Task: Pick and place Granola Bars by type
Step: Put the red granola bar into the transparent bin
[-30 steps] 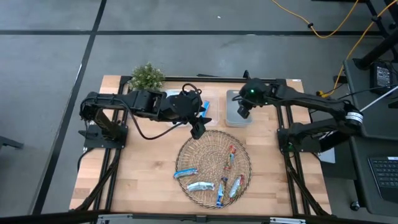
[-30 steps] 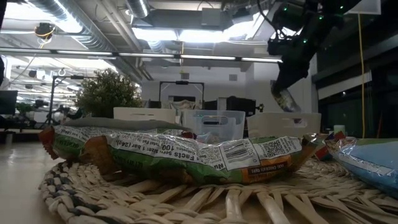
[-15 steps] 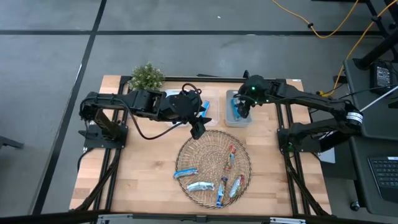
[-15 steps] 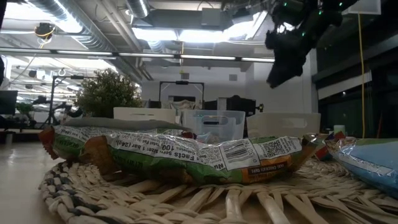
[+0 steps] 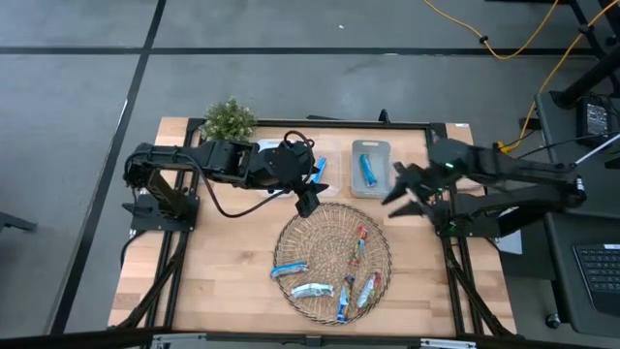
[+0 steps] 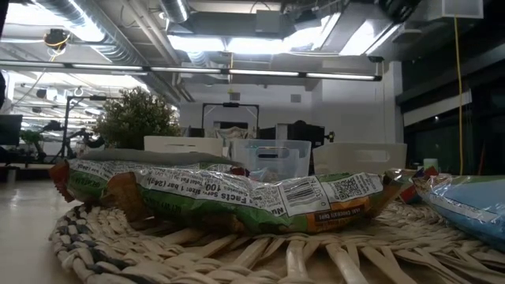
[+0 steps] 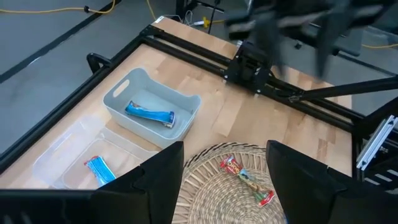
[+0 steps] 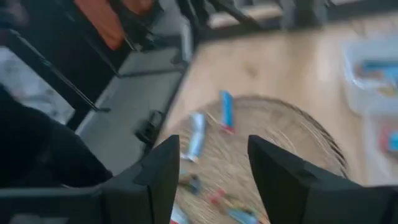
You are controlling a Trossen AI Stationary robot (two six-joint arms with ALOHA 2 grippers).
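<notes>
Most of the Granola Bars [image 5: 341, 276] lie in the round wicker basket [image 5: 291, 233] in the middle of the worktop [image 5: 218, 262]. One blue bar [image 5: 367, 169] lies in the grey bin [image 5: 371, 147] behind the basket, and another blue bar [image 7: 99, 169] lies in the clear bin [image 7: 62, 149] next to it. More than two bars look sorted, and about six wait in the basket, which means most of the job is left. The right end effector [image 5: 405, 191] hangs between the grey bin and the basket, its fingers spread wide and holding nothing. The left end effector [image 5: 308, 202] waits at the far rim of the basket, fingers apart and empty too. A small green plant [image 5: 230, 118] stands at the back corner, well away from the bars. Nothing seems to block the way to the basket.
</notes>
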